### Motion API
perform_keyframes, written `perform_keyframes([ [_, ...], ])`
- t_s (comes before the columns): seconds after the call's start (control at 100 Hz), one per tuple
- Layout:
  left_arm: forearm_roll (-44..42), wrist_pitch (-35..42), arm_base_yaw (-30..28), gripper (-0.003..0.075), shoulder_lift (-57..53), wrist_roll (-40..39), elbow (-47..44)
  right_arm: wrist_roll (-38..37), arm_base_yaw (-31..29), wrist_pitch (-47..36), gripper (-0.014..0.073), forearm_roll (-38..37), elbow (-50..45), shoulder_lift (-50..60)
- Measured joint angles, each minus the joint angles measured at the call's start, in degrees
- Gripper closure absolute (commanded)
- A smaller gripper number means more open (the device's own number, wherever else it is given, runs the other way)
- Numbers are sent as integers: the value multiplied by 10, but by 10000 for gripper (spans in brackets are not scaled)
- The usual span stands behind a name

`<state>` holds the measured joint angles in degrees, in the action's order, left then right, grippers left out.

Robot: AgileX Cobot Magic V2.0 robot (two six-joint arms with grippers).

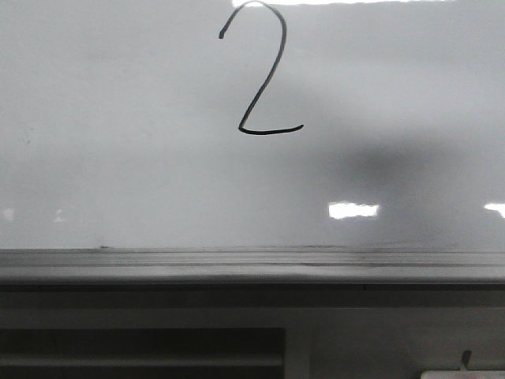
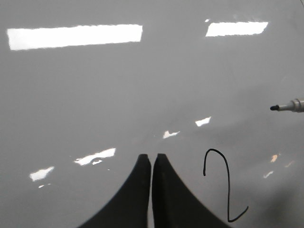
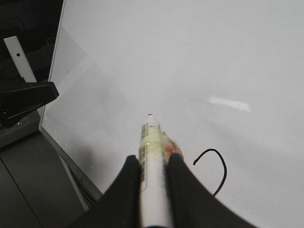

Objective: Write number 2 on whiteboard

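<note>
The 2 (image 1: pixel 264 71) looks complete, sitting at twelve o'clock on the whiteboard (image 1: pixel 118 142), well above the ledge (image 1: pixel 237 264). Its long axis runs upright, curve on top, slanted stroke falling to a short base that trails toward three o'clock. The right tool (image 3: pixel 154 164) grips the marker (image 3: pixel 153 156), tip clear of the board. The left tool (image 2: pixel 152 159) is clenched on nothing, well away from the digit. My read: only the retreat remains, so pull the marker straight back, no sideways drift, or the tip smears the ink.
</note>
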<state>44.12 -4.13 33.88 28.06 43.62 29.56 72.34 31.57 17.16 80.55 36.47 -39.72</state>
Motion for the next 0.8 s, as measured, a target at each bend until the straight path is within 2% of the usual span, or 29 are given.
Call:
perform_keyframes([
  [0.12, 0, -46, 0, 731, 2, 0, 20, -21, 0, 21, 655, -4, 2, -19],
  [0.2, -1, -82, 0, 680, 9, 1, 42, -31, 0, 50, 655, -10, 6, -50],
  [0.27, -1, -120, 0, 596, 22, 10, 62, -38, 0, 82, 655, -23, 17, -79],
  [0.37, -3, -180, 0, 440, 50, 30, 89, -62, 0, 129, 655, -67, 43, -124],
  [0.44, -5, -215, 0, 377, 71, 43, 106, -89, 0, 164, 655, -110, 70, -151],
  [0.63, 21, -311, 0, 372, 140, 118, 150, -144, 0, 274, 655, -215, 155, -210],
  [0.8, 83, -381, 0, 372, 206, 198, 184, -155, 0, 346, 655, -253, 210, -238],
])
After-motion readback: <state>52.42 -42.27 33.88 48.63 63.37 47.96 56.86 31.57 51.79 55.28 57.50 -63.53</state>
